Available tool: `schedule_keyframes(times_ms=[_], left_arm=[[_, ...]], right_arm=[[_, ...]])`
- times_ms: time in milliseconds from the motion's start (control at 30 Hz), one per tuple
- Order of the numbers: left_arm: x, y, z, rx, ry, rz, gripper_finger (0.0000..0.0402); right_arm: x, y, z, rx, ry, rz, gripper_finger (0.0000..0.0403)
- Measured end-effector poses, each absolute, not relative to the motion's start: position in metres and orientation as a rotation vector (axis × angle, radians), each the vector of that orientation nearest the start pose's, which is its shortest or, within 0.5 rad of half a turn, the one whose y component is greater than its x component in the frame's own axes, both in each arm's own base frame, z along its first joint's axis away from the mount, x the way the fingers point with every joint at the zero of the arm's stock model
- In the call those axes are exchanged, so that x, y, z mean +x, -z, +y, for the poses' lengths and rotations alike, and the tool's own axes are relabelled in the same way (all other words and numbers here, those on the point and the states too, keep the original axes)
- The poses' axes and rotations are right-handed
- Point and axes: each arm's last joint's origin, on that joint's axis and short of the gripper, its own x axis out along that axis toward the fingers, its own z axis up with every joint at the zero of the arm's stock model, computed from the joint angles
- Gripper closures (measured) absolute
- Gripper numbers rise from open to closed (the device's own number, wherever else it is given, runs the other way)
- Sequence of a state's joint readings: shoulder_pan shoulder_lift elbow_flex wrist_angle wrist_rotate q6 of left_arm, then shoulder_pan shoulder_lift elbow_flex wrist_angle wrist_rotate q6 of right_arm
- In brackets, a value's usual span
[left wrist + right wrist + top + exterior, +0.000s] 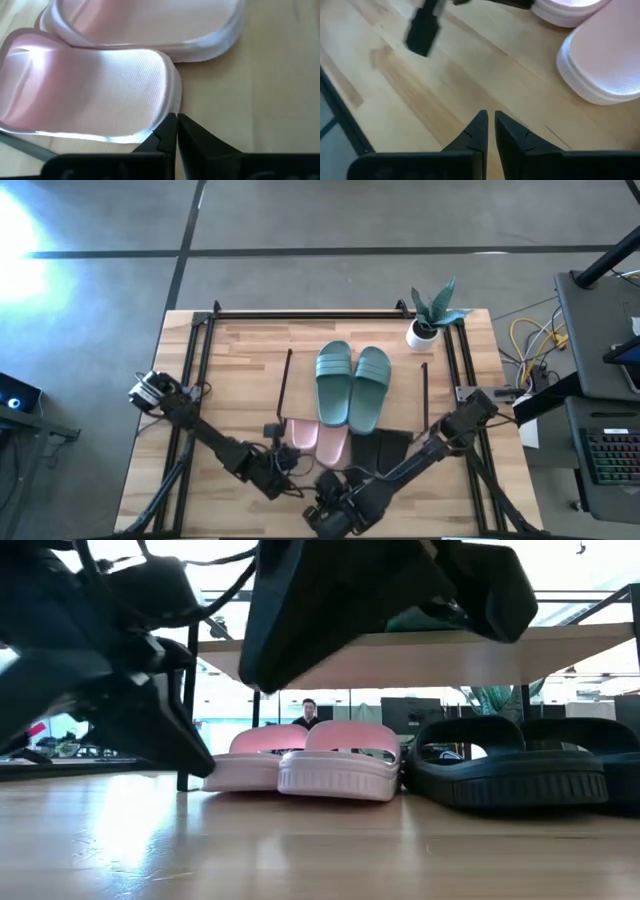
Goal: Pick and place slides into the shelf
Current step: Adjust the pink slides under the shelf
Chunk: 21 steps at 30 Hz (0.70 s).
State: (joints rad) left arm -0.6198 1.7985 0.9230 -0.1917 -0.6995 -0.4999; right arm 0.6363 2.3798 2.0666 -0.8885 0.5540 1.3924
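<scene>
From above, you see two teal slides [351, 383] on the shelf [300, 345] at 12 o'clock. Low, pink slides [310, 760] and black slides [520, 765] sit under its board. Left claw [176, 131] pinched empty beside pink; right claw [486, 131] nearly closed, empty, over the desk [420, 100].

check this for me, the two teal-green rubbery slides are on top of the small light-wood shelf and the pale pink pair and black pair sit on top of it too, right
Not quite. The two teal-green rubbery slides do lie on top of the small light-wood shelf, but the pale pink pair and the black pair sit under its board, on the wooden table. The low view shows this.
</scene>
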Motion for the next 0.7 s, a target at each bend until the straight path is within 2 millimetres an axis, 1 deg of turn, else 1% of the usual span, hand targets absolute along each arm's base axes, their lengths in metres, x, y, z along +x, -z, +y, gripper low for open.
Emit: schedule_keyframes(times_ms=[100,200,267,333,400,467,533,567,633,700], left_arm=[[0.279,-0.132,-0.169,0.188,-0.287,0.790,0.0402],[0.279,-0.132,-0.168,0.195,-0.287,0.799,0.0402],[0.275,-0.132,-0.173,0.183,-0.241,0.816,0.0402],[0.268,-0.137,-0.184,0.147,-0.155,0.837,0.0402],[0.255,-0.147,-0.201,0.062,-0.014,0.890,0.0402],[0.234,-0.158,-0.221,-0.031,0.074,0.913,0.0402],[0.210,-0.168,-0.239,-0.076,0.070,0.865,0.0402],[0.197,-0.172,-0.244,-0.076,0.040,0.821,0.0402],[0.178,-0.176,-0.252,-0.072,-0.033,0.735,0.0402],[0.166,-0.175,-0.253,-0.072,-0.088,0.710,0.0402]], right_arm=[[0.404,-0.184,0.290,0.613,0.579,0.776,0.0376],[0.398,-0.184,0.296,0.627,0.589,0.767,0.0376],[0.393,-0.183,0.299,0.640,0.609,0.771,0.0376],[0.387,-0.182,0.301,0.657,0.641,0.775,0.0376],[0.380,-0.181,0.304,0.666,0.674,0.776,0.0376],[0.374,-0.181,0.308,0.684,0.704,0.775,0.0376],[0.371,-0.178,0.309,0.699,0.728,0.774,0.0376],[0.370,-0.175,0.309,0.696,0.735,0.776,0.0376],[0.371,-0.167,0.305,0.701,0.764,0.775,0.0376],[0.374,-0.158,0.296,0.704,0.796,0.773,0.0376]])
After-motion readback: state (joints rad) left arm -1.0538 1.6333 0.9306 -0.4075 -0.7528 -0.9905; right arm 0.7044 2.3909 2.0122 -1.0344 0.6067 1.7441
